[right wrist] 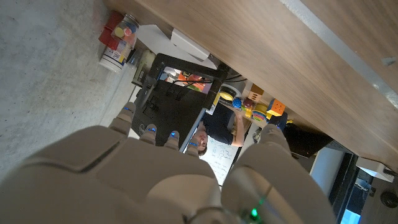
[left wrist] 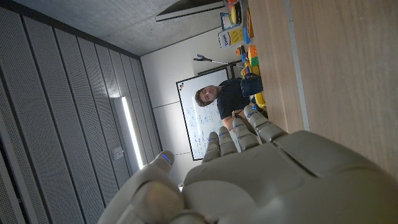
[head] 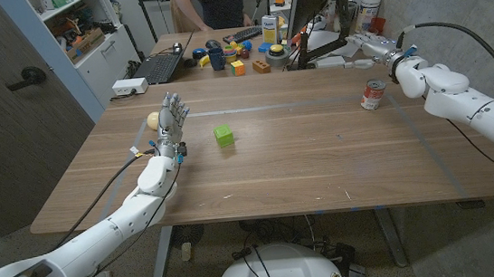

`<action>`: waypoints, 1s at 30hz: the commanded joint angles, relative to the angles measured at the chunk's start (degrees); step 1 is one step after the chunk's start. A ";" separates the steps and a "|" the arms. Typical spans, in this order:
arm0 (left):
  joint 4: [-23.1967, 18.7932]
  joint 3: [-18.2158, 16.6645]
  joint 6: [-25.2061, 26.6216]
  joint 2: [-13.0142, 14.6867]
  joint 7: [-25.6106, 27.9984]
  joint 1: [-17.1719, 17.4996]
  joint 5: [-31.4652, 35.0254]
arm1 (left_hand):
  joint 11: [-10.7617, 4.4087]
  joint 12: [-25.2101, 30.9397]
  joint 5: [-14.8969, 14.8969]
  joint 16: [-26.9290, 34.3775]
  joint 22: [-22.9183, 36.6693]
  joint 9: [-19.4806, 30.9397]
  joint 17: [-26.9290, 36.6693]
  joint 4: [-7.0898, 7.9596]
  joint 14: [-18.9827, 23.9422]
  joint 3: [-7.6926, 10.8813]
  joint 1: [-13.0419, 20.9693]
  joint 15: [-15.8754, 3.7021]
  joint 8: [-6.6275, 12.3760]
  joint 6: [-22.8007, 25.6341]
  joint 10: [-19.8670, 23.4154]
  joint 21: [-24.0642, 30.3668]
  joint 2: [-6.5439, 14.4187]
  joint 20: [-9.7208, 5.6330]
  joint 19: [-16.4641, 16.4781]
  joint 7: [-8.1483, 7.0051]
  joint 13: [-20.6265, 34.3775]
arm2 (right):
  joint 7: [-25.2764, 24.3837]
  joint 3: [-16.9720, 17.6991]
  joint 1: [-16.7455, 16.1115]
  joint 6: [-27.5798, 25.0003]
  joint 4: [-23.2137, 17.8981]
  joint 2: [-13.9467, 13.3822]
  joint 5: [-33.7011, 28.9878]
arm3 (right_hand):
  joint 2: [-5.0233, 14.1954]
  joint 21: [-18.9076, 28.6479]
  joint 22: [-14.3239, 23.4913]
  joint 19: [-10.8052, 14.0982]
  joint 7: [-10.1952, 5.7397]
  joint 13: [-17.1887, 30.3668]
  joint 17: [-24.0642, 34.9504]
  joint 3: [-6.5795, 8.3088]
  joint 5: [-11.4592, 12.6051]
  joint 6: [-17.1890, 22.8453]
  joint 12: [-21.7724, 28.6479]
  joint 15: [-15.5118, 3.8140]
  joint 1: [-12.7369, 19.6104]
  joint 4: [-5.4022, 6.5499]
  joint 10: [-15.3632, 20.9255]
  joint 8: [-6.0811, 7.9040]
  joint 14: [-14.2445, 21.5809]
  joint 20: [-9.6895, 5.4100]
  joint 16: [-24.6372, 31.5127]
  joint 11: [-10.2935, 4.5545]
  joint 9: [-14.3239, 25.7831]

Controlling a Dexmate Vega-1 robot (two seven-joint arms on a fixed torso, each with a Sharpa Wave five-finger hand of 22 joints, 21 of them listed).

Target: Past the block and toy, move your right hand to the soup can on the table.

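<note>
Broadly, the reach looks well along but unfinished. At the left, the left hand [head: 171,118] stands with its fingers spread and nothing in it, a small round toy [head: 153,120] just beside it and the green block [head: 223,135] a little further right on the wooden table [head: 323,168]. The middle of the table lies bare, so there is ample room. Further right, the soup can [head: 372,95] stands upright near the far right part of the table. The right hand [head: 373,46] hovers beyond it, apart, fingers extended and holding nothing; closing that gap remains, with clutter crowding the far edge.
</note>
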 commanded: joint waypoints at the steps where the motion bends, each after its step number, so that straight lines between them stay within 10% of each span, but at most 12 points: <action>1: 0.74 1.02 -0.31 0.39 0.06 -0.90 -0.90 | -0.28 0.28 0.35 0.37 0.32 0.28 0.30 -0.05 0.46 0.26 -0.04 -0.17 0.32 0.25 0.01 0.27 6.00 -0.29 0.39 -0.38 0.13 | 5.25 -3.47 3.26 -4.24 4.03 0.81 0.28 | 0.10 0.22 0.19 -0.22 -0.08 0.22 0.18 -0.52 0.36 -3.34 0.39 0.52 -0.35 0.07 -7.95 0.14 -4.57 0.15 0.18 0.36 0.19; 30: 2.58 1.56 0.03 0.04 -0.69 -2.10 -2.10 | -0.23 0.25 0.38 0.34 0.32 0.28 0.30 -0.05 0.41 0.21 -0.04 -0.17 0.30 0.22 -0.02 0.27 6.00 -0.21 0.40 -0.38 0.14 | 13.17 -9.91 8.72 -7.37 11.36 3.73 2.87 | 0.46 1.70 0.50 2.28 -0.24 0.33 0.08 -1.65 0.47 -2.38 2.02 0.60 0.63 -0.11 -5.51 1.79 -1.56 0.06 1.83 0.19 0.40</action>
